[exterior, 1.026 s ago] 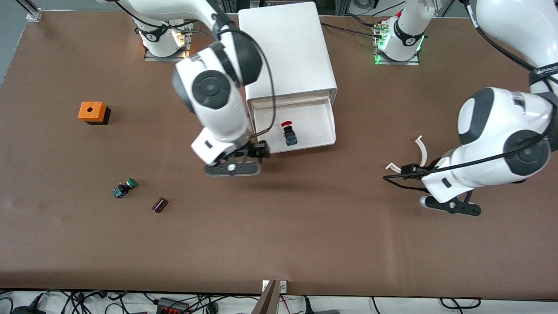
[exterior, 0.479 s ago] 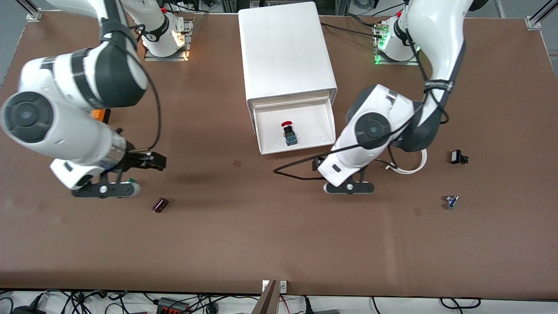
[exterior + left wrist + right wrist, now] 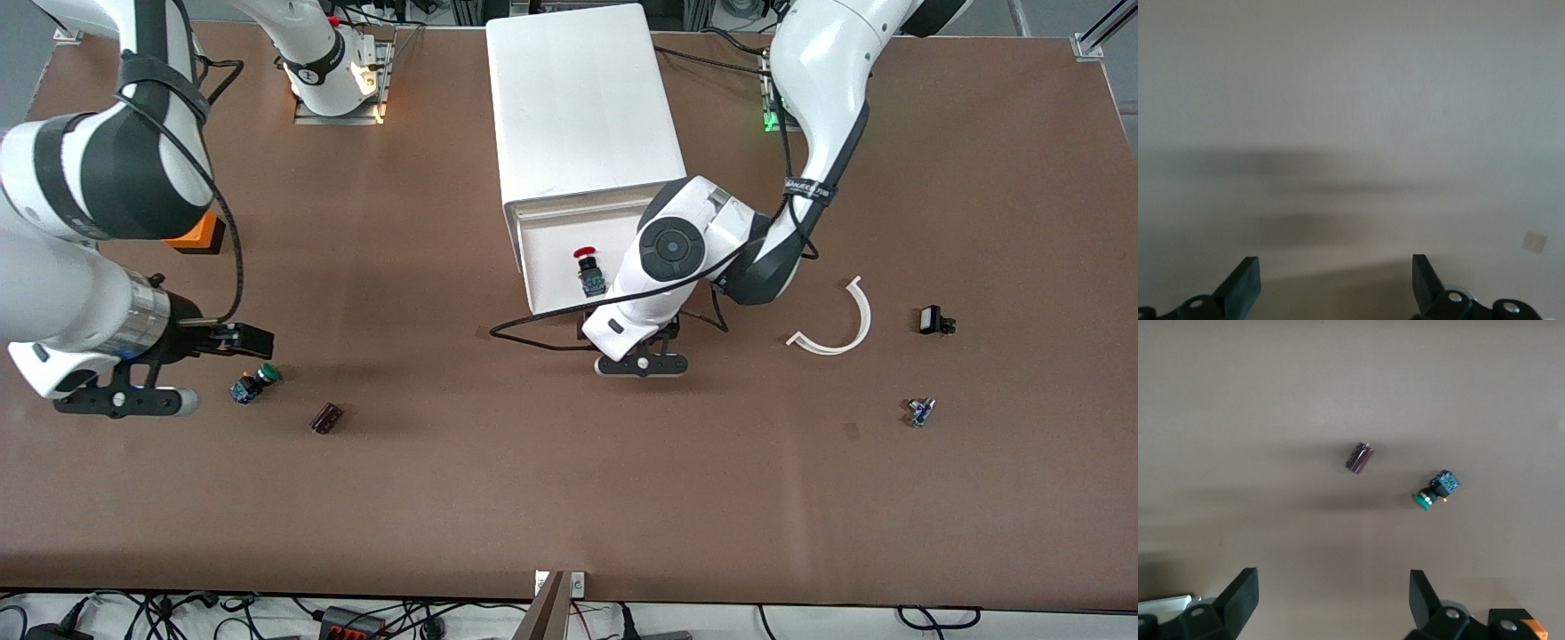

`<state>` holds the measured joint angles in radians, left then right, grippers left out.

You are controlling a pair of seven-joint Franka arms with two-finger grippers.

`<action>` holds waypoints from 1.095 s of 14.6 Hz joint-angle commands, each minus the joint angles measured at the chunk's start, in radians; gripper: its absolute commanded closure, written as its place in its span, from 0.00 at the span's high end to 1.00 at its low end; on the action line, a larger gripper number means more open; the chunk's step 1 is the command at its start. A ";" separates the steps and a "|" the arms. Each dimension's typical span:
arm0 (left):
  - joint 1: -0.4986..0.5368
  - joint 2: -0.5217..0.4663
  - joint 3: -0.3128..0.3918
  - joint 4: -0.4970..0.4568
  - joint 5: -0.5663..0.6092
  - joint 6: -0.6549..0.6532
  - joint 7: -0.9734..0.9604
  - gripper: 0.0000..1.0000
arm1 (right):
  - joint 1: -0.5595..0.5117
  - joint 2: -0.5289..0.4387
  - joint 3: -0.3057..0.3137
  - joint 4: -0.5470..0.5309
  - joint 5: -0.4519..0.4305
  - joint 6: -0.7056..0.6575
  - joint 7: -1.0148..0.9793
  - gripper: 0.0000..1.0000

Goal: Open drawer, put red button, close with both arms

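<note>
The drawer (image 3: 533,267) stands pulled out of the white cabinet (image 3: 578,98). The red button (image 3: 585,260) lies inside it, red cap toward the cabinet. My left gripper (image 3: 653,336) hangs well above the table just in front of the drawer's front edge, toward the left arm's end. In the left wrist view it (image 3: 1336,287) is open and empty, with only bare table below. My right gripper (image 3: 244,339) is over the table at the right arm's end, beside the green button (image 3: 255,383). In the right wrist view it (image 3: 1333,603) is open and empty.
An orange cube (image 3: 203,235) sits partly under the right arm. A dark purple part (image 3: 326,417) lies near the green button (image 3: 1435,491). A white curved strip (image 3: 840,329), a small black part (image 3: 933,320) and a small blue part (image 3: 920,411) lie toward the left arm's end.
The right arm has swung from the drawer to its own end of the table. The left arm has moved in to the drawer's front. The red button has stayed in the drawer.
</note>
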<state>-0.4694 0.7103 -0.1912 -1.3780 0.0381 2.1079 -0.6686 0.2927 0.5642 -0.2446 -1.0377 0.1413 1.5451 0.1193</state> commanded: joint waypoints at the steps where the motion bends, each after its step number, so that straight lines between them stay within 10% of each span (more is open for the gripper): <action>1: -0.049 -0.044 0.004 -0.070 0.028 0.011 -0.025 1.00 | -0.055 -0.156 0.031 -0.187 0.012 0.105 -0.015 1.00; 8: -0.005 -0.126 -0.086 -0.233 -0.047 0.007 -0.080 1.00 | -0.295 -0.336 0.220 -0.321 -0.095 0.069 -0.116 1.00; 16: -0.003 -0.155 -0.160 -0.329 -0.061 0.006 -0.244 1.00 | -0.302 -0.455 0.231 -0.473 -0.154 0.050 -0.150 1.00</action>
<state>-0.4923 0.6104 -0.3150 -1.6336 -0.0075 2.1086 -0.8627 0.0073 0.2066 -0.0384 -1.3781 0.0018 1.5565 -0.0227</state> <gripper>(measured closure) 0.000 0.000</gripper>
